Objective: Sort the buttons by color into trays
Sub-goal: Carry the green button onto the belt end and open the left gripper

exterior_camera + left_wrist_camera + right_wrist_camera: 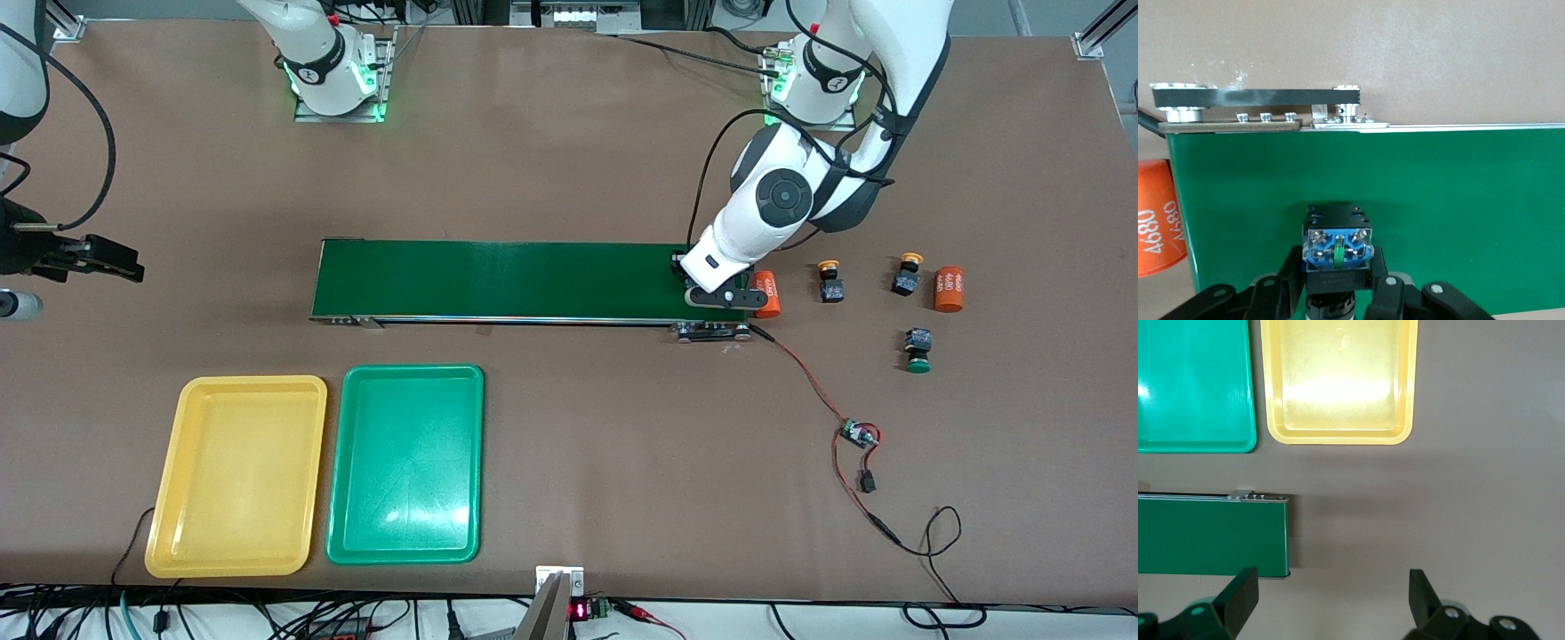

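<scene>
A button [1337, 250], judged light and rigid, was clamped by its boxy body in the left gripper [1337, 283] over the belt [1405, 200]; the right gripper [1331, 600] waited, fingers apart, at the belt's nine o'clock end.

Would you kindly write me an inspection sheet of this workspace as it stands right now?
Surface: brown table, with a dark-green belt across its middle.
Job's things: yellow tray and green tray side by side, nearer the front camera than the belt, both empty. Two yellow-capped buttons and one green-capped button lie toward the left arm's end. A fourth button is held over the belt.
Clutter: two orange cylinders.
Grippers: left gripper shut on the fourth button; right gripper open, waiting off the belt's end.
Cables: red-black lead with small board.
Surroundings: arm mounts, metal frame parts, cables and electronics along the table's edges.
</scene>
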`<move>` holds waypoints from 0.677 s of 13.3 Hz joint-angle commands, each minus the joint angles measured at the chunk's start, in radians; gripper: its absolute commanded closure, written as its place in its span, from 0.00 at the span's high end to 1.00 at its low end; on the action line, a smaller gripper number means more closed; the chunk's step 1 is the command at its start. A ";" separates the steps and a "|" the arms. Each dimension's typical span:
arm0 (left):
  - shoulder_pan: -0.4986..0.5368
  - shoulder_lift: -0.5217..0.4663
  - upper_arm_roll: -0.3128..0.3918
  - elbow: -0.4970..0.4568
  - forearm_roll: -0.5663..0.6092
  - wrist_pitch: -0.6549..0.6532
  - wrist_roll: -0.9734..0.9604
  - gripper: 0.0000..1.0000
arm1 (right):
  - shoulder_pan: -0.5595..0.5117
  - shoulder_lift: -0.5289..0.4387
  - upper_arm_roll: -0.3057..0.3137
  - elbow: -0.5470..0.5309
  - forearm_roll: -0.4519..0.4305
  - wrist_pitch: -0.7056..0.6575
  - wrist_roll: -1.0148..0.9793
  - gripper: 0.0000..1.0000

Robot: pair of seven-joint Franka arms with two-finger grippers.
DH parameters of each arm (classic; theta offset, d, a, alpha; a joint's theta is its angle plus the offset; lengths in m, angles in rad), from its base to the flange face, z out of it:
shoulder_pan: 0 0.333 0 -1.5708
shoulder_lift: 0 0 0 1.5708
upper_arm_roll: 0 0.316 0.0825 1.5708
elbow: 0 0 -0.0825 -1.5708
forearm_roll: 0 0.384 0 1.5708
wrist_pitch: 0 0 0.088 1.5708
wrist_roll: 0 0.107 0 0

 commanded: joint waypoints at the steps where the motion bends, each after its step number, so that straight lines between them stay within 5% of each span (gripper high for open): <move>1: 0.001 0.002 -0.001 0.008 -0.022 0.006 -0.011 0.15 | -0.002 0.004 -0.002 -0.007 0.017 -0.014 -0.021 1.00; 2: 0.003 0.005 -0.001 0.011 -0.022 0.006 -0.013 0.51 | 0.003 0.004 -0.002 -0.010 0.017 -0.017 -0.019 1.00; 3: 0.006 0.000 -0.001 0.011 -0.021 0.006 -0.016 1.00 | 0.003 0.004 -0.002 -0.016 0.017 -0.019 -0.015 1.00; 6: 0.018 -0.058 -0.001 0.012 -0.021 0.002 -0.015 1.00 | 0.004 0.003 0.001 -0.028 0.017 -0.022 -0.013 1.00; 9: 0.140 -0.115 0.001 0.011 -0.015 -0.009 0.031 1.00 | 0.007 -0.019 0.002 -0.066 0.019 -0.022 -0.009 1.00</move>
